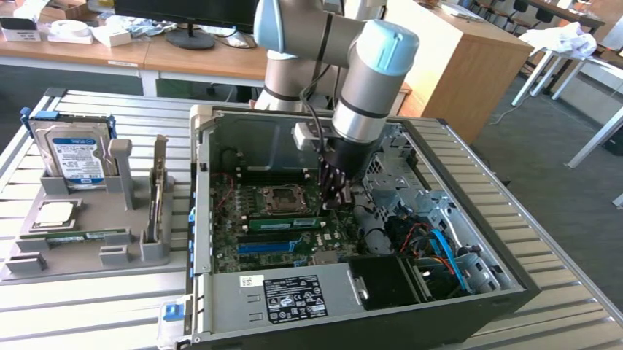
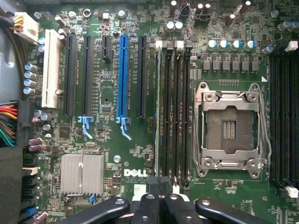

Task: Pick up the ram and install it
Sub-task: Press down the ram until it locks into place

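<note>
The ram (image 1: 284,223) is a long green stick standing on edge in a memory slot of the motherboard, just beside the empty processor socket (image 1: 282,197). In the wrist view the ram (image 2: 156,116) shows edge-on as a thin pale line in the slot nearest the blue connector (image 2: 123,79). My gripper (image 1: 340,198) reaches down into the open computer case and hangs over one end of the stick. Its black fingers (image 2: 149,205) are shut together, and the gripper (image 2: 160,186) has nothing visible between them. Whether the tips touch the stick I cannot tell.
The case walls (image 1: 200,189) and a drive cage with blue and orange cables (image 1: 438,248) hem the arm in. To the exterior view's left a grey tray (image 1: 87,255) holds a hard drive (image 1: 76,157), a silver processor chip (image 1: 55,214), another green stick (image 1: 86,235) and an upright board (image 1: 157,191).
</note>
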Tool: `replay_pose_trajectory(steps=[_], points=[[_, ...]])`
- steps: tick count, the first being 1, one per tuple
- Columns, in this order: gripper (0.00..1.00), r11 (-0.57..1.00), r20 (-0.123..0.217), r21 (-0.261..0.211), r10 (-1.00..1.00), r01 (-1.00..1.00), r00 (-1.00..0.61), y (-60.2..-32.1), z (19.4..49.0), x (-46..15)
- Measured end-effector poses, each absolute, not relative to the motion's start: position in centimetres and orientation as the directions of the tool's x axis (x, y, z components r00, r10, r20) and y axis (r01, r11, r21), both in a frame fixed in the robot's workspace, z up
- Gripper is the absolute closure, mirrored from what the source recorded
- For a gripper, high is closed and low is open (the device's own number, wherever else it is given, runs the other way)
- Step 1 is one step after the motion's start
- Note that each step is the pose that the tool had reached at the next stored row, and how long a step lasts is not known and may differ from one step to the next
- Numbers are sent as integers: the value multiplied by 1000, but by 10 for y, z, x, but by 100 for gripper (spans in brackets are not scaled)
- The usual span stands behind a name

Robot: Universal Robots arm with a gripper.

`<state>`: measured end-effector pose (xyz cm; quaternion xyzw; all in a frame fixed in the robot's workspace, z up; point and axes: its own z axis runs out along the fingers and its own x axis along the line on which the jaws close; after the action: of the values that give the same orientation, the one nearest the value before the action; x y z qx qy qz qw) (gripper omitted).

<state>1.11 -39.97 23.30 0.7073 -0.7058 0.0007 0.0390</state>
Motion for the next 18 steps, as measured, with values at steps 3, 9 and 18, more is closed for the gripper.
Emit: replay_pose_trajectory(steps=[3,9,18], points=[[90,-1,56,54,-998,-999,4,-400,233,11],[90,-1,51,53,-999,-999,3,-400,232,11],[90,-1,49,53,-999,-999,3,-400,231,11]])
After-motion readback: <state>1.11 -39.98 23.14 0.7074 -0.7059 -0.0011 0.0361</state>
